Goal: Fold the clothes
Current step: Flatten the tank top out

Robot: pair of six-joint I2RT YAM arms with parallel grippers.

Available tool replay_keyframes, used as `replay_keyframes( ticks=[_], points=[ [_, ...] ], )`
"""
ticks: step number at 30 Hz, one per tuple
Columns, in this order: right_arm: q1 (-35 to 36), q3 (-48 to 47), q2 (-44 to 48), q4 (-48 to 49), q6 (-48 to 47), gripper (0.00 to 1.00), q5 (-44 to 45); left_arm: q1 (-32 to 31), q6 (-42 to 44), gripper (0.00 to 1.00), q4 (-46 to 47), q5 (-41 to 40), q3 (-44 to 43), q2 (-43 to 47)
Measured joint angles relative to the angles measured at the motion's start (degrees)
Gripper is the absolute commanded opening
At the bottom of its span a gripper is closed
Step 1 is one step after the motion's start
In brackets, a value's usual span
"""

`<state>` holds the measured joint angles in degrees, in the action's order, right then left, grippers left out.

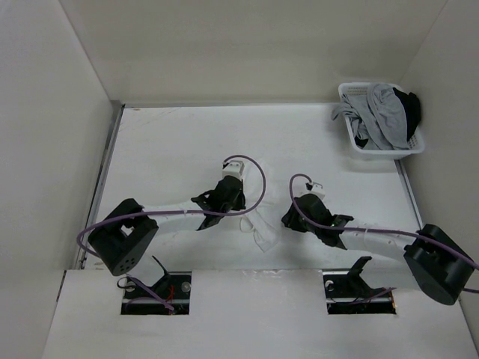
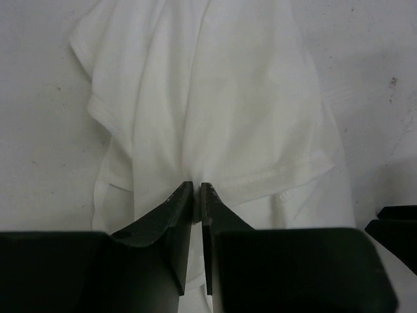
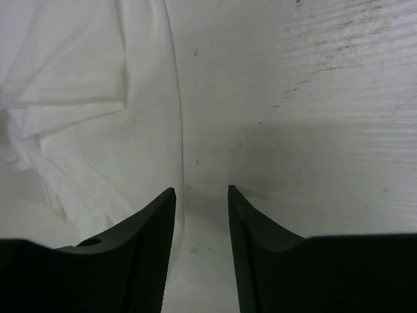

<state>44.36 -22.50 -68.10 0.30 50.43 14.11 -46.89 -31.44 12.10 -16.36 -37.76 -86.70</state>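
The clothes [image 2: 215, 98] are one white garment, rumpled on the white table between my two arms; in the top view only a crumpled part [image 1: 260, 230] stands out. My left gripper [image 2: 197, 189] is shut on a pinched fold near a stitched hem, and in the top view it [image 1: 232, 209] sits at the garment's left side. My right gripper [image 3: 201, 192] is open, straddling the garment's straight edge with nothing between its fingers. The fabric [image 3: 71, 98] bunches to its left. In the top view the right gripper [image 1: 290, 221] is at the garment's right side.
A white slatted basket [image 1: 352, 90] stands at the back right corner, holding grey and black garments [image 1: 385, 112]. White walls close the table on the left, back and right. A metal rail [image 1: 105, 172] runs along the left edge.
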Motion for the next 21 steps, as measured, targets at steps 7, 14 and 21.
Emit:
replay_keyframes(
  ticks=[7, 14, 21],
  points=[
    [-0.02, 0.0, -6.36, 9.07, 2.01, 0.07, -3.72, 0.5, -0.11, 0.03, -0.26, 0.04, -0.15, 3.04],
    [-2.8, -1.38, -9.27, 14.73, 2.1, 0.0, -5.66, 3.61, -1.49, 0.0, -0.28, 0.94, -0.2, 8.66],
    [-10.19, -16.22, -9.27, 11.98, -3.69, 0.0, -6.08, 9.55, -5.27, 0.0, -0.57, 2.93, -6.93, 9.07]
  ],
)
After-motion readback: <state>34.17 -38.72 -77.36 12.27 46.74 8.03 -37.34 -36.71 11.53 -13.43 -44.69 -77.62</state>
